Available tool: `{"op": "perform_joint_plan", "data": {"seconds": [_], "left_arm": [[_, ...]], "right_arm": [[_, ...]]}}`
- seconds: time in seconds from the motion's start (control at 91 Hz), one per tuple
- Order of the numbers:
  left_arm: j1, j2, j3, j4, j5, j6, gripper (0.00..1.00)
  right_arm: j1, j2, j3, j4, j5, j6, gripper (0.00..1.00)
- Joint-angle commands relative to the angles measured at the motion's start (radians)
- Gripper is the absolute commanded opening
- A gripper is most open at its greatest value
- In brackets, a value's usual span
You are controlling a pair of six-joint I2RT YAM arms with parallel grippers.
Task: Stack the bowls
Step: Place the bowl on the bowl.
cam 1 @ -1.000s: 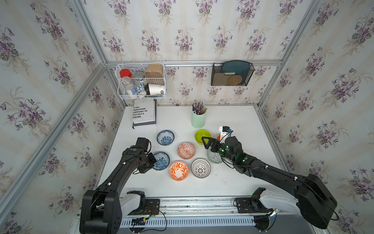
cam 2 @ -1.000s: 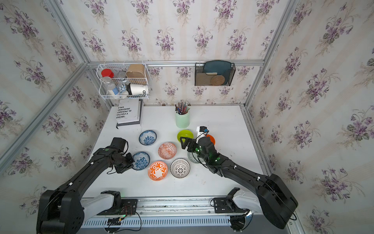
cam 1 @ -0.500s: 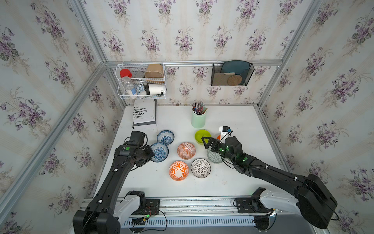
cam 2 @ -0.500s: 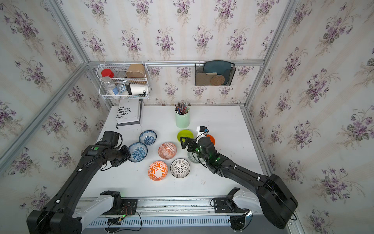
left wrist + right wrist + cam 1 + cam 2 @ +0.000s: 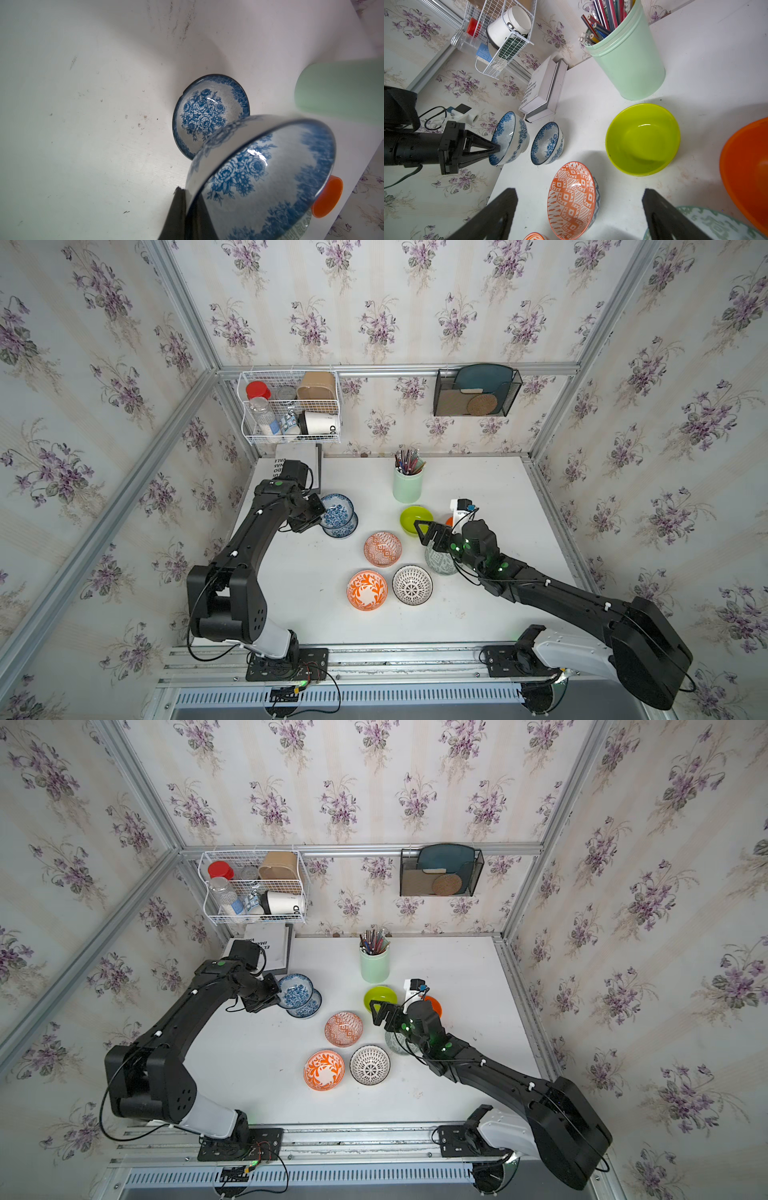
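One blue bowl [image 5: 335, 509] hangs tilted, rim pinched in your left gripper [image 5: 319, 512]; its twin [image 5: 347, 531] sits just below, slightly frontward. Right gripper [image 5: 428, 533] gapes empty.

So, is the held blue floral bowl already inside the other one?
Out: the left pincer holds this round blue floral ceramic bowl clear above its twin.

The book [image 5: 272, 948] lies in the table's [image 5: 478, 489] far left corner, the pen cup [image 5: 408, 488] by its far edge. Near the left edge a raised bowl [image 5: 336, 512] hangs above and just beside a standing bowl [image 5: 345, 532]. Before the middle bowl [image 5: 382, 548], the front-left bowl [image 5: 367, 590] and front-right bowl [image 5: 412, 585] sit side by side.
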Motion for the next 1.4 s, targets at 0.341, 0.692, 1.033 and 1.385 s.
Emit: {"op": "perform_joint_plan", "data": {"seconds": [0.341,0.692,1.033,1.385], "left_arm": [[0.002,0.108,0.013,0.111,0.023,0.034,0.0],[0.002,0.142,-0.042,0.158,0.012,0.023,0.0],[0.001,0.188,-0.029,0.162,-0.002,0.026,0.0],[-0.001,0.199,-0.037,0.149,-0.015,0.023,0.0]], "right_arm": [[0.002,0.015,0.003,0.045,0.01,-0.013,1.0],[0.002,0.02,0.007,0.043,0.008,-0.016,1.0],[0.002,0.021,0.007,0.044,0.007,-0.017,1.0],[0.002,0.02,0.008,0.045,0.004,-0.017,1.0]]}}
